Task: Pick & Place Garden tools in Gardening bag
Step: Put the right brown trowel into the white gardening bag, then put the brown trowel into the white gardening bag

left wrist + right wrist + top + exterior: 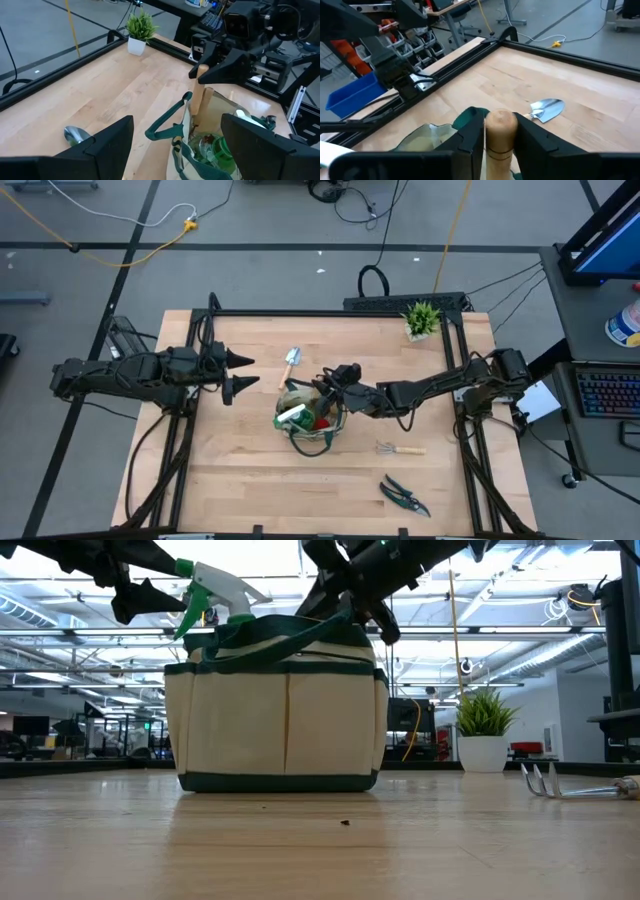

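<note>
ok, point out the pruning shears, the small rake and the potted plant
pruning shears [403, 495]: high view, on the pivot where blades meet handles.
small rake [399, 449]: high view, on its wooden handle near the tines.
potted plant [421, 317]: high view, on the green leaves.

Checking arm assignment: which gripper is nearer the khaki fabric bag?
Right. The right gripper is over the khaki fabric bag, holding a wooden handle; the left gripper hangs beside it.

Right end effector [322, 386] over the gardening bag [308, 420], bag mouth crowded beneath it by a wooden handle [499, 131] and spray bottle [293, 416], open counter [250, 470] beyond, left end effector [243, 372] well apart
</note>
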Robot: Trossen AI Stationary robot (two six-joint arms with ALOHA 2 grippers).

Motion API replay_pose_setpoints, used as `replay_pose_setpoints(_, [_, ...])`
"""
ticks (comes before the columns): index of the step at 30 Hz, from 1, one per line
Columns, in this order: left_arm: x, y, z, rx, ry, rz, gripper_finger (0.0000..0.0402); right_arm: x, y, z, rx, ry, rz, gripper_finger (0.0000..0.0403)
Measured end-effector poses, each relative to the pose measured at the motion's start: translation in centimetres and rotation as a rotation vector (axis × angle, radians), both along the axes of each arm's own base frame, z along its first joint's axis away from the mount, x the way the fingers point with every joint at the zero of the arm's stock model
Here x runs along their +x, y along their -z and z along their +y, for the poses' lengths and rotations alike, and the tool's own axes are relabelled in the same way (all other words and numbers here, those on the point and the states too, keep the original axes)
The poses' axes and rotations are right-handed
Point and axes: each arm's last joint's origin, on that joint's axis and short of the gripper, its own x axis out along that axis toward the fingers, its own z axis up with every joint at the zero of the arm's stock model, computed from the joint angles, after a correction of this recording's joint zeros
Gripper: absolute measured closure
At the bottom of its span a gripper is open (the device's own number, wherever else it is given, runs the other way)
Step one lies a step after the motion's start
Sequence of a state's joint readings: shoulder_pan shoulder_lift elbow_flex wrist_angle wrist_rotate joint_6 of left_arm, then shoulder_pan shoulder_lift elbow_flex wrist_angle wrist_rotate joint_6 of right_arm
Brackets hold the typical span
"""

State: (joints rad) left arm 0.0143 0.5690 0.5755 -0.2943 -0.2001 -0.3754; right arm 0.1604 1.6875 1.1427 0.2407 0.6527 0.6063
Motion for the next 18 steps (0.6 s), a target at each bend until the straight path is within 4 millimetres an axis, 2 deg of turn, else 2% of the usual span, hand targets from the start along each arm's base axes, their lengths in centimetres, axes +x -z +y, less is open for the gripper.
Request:
replay_pose_setpoints(8, [0.00, 0.00, 0.00, 0.006, 0.001, 0.001, 0.0094, 0.06, -0.11, 0.45, -0.024, -0.063, 0.009, 0.0332])
replay_pose_setpoints(18, [0.00, 0.00, 0.00, 0.006, 0.001, 0.002, 0.0094, 0.21, -0.68, 0.61, -0.084, -0.072, -0.022, 0.0315])
